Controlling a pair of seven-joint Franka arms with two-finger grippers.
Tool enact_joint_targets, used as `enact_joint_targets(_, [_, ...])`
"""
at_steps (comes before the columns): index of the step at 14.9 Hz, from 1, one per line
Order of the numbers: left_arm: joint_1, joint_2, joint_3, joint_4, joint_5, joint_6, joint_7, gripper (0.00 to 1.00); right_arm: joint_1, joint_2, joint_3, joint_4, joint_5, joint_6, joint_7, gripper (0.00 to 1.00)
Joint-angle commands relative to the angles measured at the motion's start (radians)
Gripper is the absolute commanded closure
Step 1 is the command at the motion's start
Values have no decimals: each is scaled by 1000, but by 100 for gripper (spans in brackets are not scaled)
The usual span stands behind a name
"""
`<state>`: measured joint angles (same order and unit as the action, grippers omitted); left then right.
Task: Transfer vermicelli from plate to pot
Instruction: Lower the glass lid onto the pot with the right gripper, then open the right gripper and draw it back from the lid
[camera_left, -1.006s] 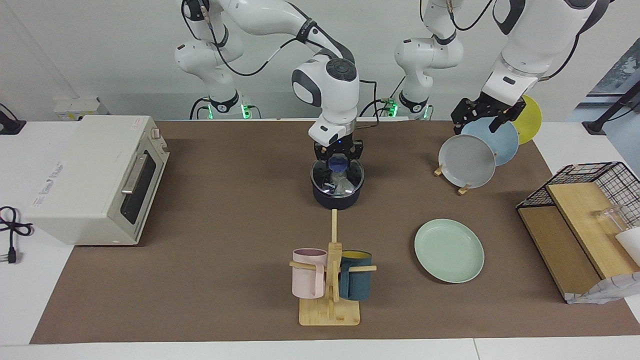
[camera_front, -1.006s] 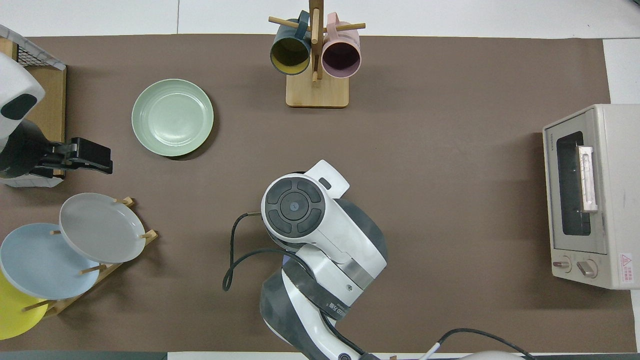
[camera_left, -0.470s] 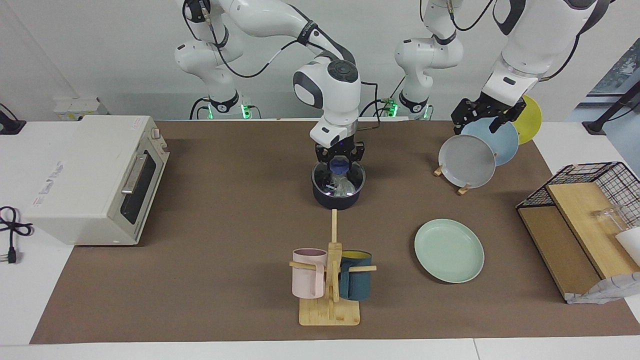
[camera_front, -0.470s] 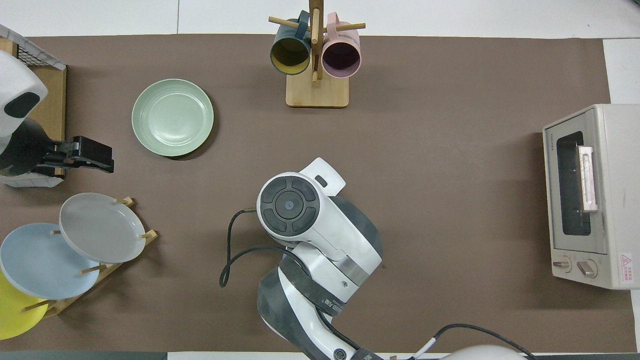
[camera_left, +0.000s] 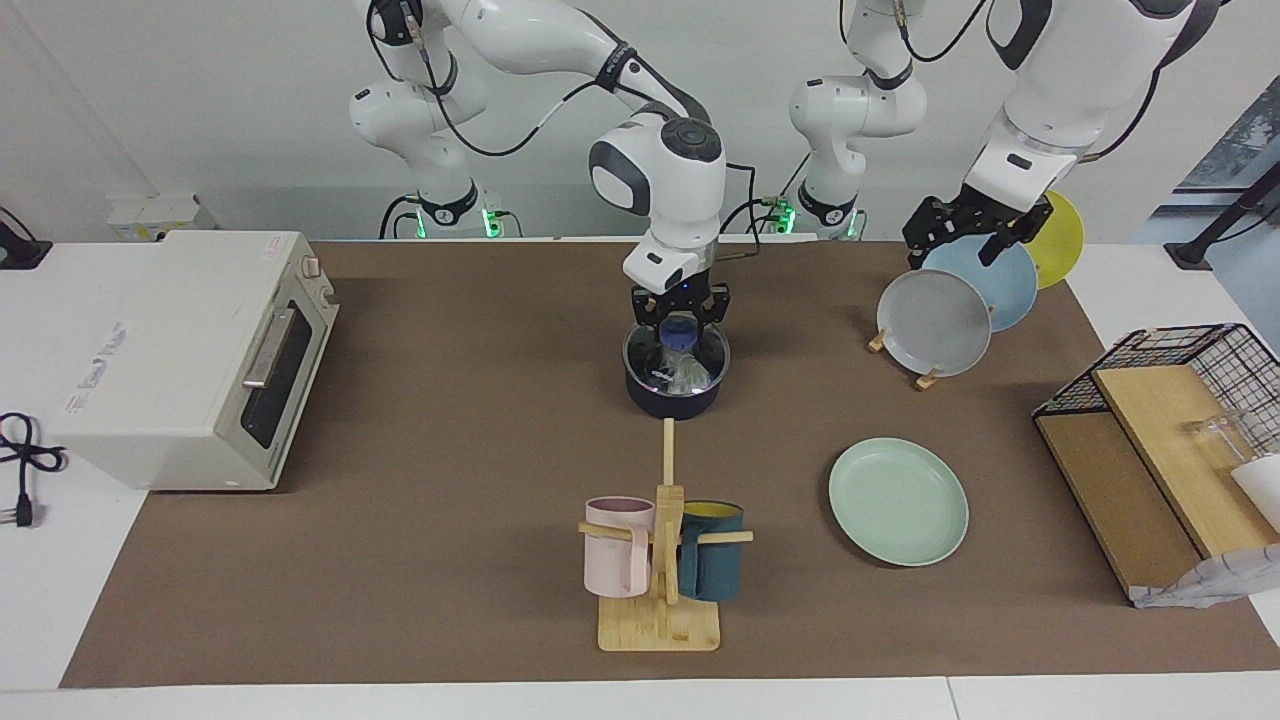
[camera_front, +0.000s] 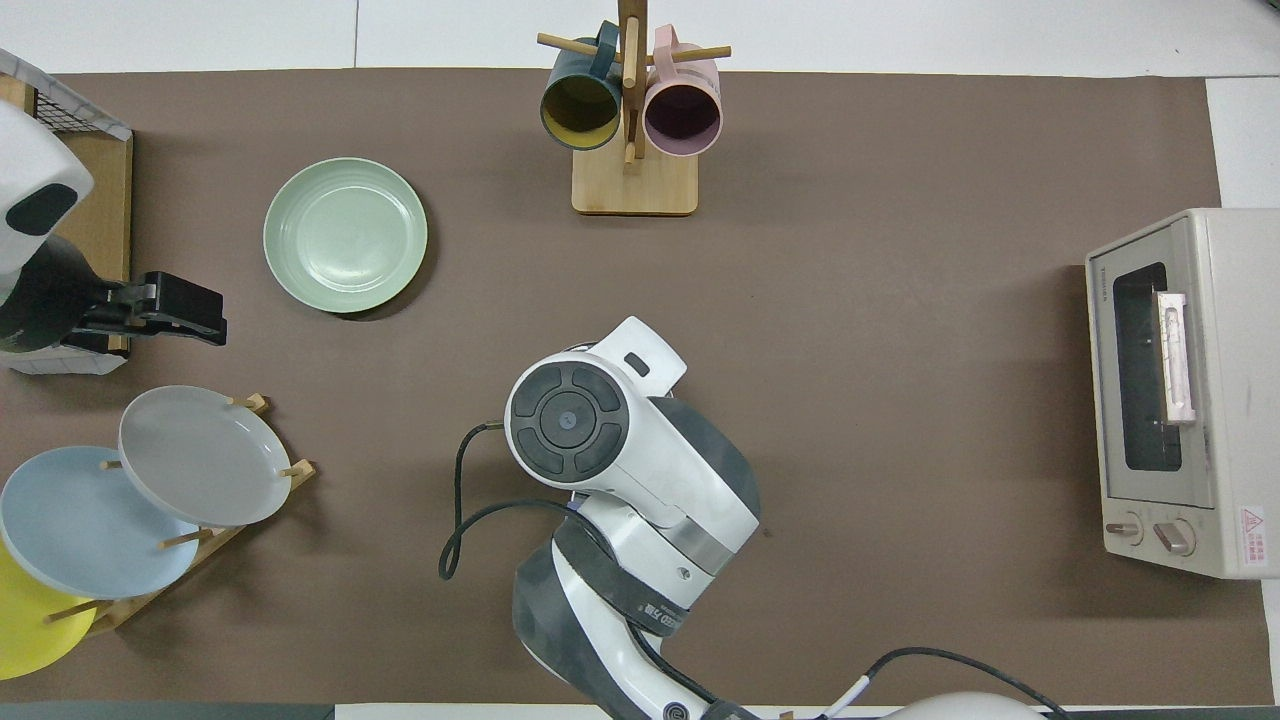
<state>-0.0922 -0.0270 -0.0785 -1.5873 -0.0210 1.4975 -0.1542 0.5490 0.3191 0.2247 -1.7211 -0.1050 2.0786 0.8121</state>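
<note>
Vermicelli (camera_left: 683, 372) in pot (camera_left: 675, 392); plate (camera_left: 898, 501) at pot's 4 o'clock in facing view, farther from robots; mug rack (camera_left: 660, 560) at 6.

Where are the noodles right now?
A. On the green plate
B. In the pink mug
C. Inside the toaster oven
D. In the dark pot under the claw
D. The whitish noodles lie inside the dark pot directly beneath the right claw, while the green plate holds nothing.
</note>
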Motion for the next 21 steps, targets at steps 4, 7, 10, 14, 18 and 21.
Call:
enact_joint_targets(4, [16, -5, -9, -5, 18, -11, 8, 0, -14, 11, -18, 46, -32, -24, 10, 0])
enact_joint_targets(7, [16, -5, -9, -5, 18, -6, 7, 0, -21, -24, -97, 113, -12, -151, -114, 0])
enact_joint_targets(10, [16, -5, -9, -5, 18, -6, 7, 0, -85, -98, -175, 126, 48, -241, -285, 0])
enact_joint_targets(14, [16, -5, -9, -5, 18, -6, 7, 0, -245, -210, -189, 127, 86, -346, -478, 0])
enact_joint_targets(18, [16, -5, -9, -5, 18, -6, 7, 0, -357, -197, -191, 302, 70, -595, -673, 0])
enact_joint_targets(21, [16, -5, -9, -5, 18, -6, 8, 0, -444, -207, -191, 269, 68, -614, -760, 0])
